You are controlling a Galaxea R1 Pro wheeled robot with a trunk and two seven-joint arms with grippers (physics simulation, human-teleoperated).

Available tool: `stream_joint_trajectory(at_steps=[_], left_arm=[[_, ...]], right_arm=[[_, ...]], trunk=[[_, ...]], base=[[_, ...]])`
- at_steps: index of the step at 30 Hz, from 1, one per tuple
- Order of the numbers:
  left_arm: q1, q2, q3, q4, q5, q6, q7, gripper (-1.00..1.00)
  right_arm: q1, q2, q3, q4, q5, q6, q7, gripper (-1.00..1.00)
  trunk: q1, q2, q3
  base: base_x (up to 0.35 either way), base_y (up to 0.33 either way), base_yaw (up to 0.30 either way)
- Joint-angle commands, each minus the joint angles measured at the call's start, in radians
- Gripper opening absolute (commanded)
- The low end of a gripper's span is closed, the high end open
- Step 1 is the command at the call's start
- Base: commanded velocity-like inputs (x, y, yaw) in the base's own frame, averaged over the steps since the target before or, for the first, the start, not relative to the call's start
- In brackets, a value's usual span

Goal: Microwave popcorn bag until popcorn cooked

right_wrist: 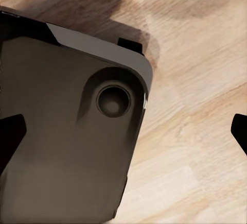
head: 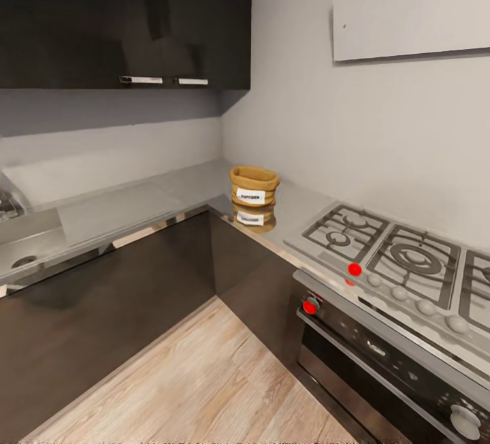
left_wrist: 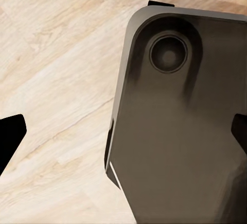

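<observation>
The popcorn bag is standing upright on the countertop at its inner corner, near the front edge, just beside the gas hob, its reflection showing below it. Both wrist cameras are looking down at the wooden floor and the robot's dark base. Each gripper's jaws are standing spread wide, holding nothing.

Bag: squat tan sack, rolled rim, white label facing out; upright on the glossy grey countertop, near its inner corner, reflected beneath.
</observation>
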Motion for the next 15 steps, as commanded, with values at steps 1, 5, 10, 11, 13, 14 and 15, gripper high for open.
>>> stream_joint_trajectory(at_steps=[1, 5, 10, 11, 13, 14, 15], left_arm=[[0.0, 0.0, 0.003, 0.0, 0.006, -0.003, 0.0, 1.0], [0.0, 0.0, 0.003, 0.0, 0.006, -0.003, 0.0, 1.0], [0.0, 0.0, 0.003, 0.0, 0.007, -0.003, 0.0, 1.0], [0.0, 0.0, 0.003, 0.0, 0.007, -0.003, 0.0, 1.0], [0.0, 0.0, 0.003, 0.0, 0.007, -0.003, 0.0, 1.0], [0.0, 0.0, 0.003, 0.0, 0.007, -0.003, 0.0, 1.0], [0.0, 0.0, 0.003, 0.0, 0.007, -0.003, 0.0, 1.0]], right_arm=[[-0.001, 0.0, -0.008, 0.003, 0.009, -0.004, -0.003, 1.0], [-0.001, 0.001, -0.01, 0.003, 0.007, -0.004, -0.004, 1.0], [-0.001, 0.001, -0.01, 0.003, 0.007, -0.004, -0.004, 1.0], [-0.001, 0.001, -0.01, 0.003, 0.007, -0.004, -0.004, 1.0], [-0.001, 0.001, -0.01, 0.003, 0.007, -0.004, -0.004, 1.0], [-0.001, 0.001, -0.01, 0.003, 0.007, -0.004, -0.004, 1.0], [-0.001, 0.001, -0.01, 0.003, 0.007, -0.004, -0.003, 1.0]], trunk=[[0.0, -0.001, -0.003], [-0.004, 0.006, -0.006], [-0.023, 0.041, 0.001], [-0.027, 0.048, 0.003], [-0.035, 0.062, 0.006], [-0.038, 0.069, 0.007], [-0.042, 0.076, 0.009]], base=[[0.0, 0.0, 0.0], [0.0, 0.0, 0.0], [0.0, 0.0, 0.0], [0.0, 0.0, 0.0], [0.0, 0.0, 0.0], [0.0, 0.0, 0.0], [0.0, 0.0, 0.0]])
